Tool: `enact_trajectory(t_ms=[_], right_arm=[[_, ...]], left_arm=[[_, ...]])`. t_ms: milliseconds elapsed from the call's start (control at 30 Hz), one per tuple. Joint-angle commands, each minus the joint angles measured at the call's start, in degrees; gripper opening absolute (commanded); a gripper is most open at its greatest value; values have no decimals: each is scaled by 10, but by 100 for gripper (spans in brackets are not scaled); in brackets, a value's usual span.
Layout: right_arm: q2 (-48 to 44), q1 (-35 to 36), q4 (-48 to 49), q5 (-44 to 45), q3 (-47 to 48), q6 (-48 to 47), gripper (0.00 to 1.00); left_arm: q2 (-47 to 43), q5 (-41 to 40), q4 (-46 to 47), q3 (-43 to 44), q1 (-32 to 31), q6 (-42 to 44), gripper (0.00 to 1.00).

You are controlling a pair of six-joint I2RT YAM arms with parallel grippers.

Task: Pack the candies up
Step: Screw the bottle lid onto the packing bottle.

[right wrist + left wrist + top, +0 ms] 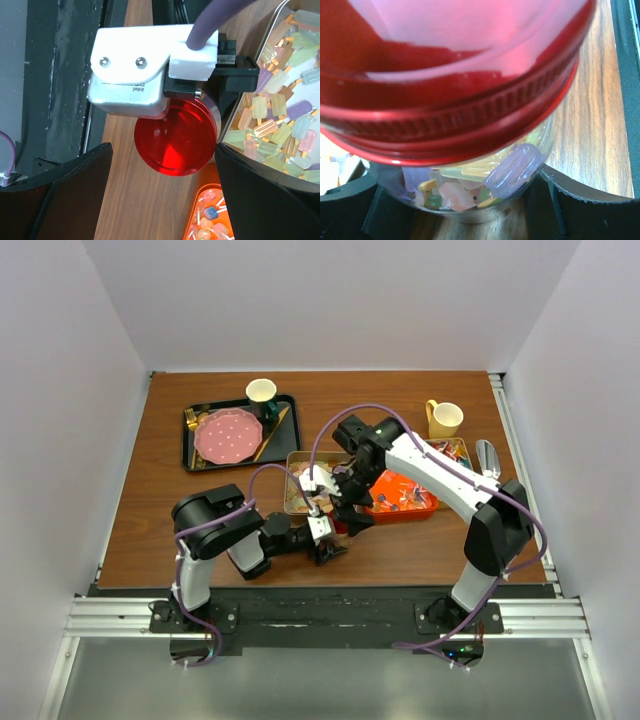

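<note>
A clear jar (470, 192) with a red screw lid (455, 115) stands on the wood and holds pale pastel candies (515, 167). My left gripper (457, 205) is shut on the jar, one black finger on each side of the glass. From above, the lid (175, 140) shows half hidden under the left wrist camera. My right gripper (160, 195) hangs open over it, fingers spread wide and touching nothing. More pastel candies (280, 120) fill a metal tin (288, 485). Lollipops lie in an orange tray (425, 508). Both grippers meet near the table's front middle: left (328, 540), right (345, 508).
A black tray (285, 445) at the back left carries a pink plate (228, 436), gold cutlery and a green cup (261, 393). At the back right stand a yellow mug (445, 418), a small box of sweets (455, 450) and a metal scoop (487, 455).
</note>
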Motion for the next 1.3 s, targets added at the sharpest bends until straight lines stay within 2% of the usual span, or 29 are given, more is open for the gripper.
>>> enact_trajectory(t_ms=[0,433,567,700,967,1267], right_arm=[[-17,1,-18,1,-21,4,86],[-103,-1,-37,49,-109,16,87],[-125,-3,-16,70,-128,34,86],[-100,-19,11,61,-85,61,86],[-38,-19,22,20,4,45,86],[-4,6,21,-13,19,24,87]], left_arm=[[22,-12,-36,-2,3,5,0],[27,-10,-35,2,3,-1,0],[29,-9,-36,3,3,-1,0],[29,-5,-37,3,3,-2,0],[28,-4,-42,4,2,1,0],[26,-7,-43,4,3,2,0]])
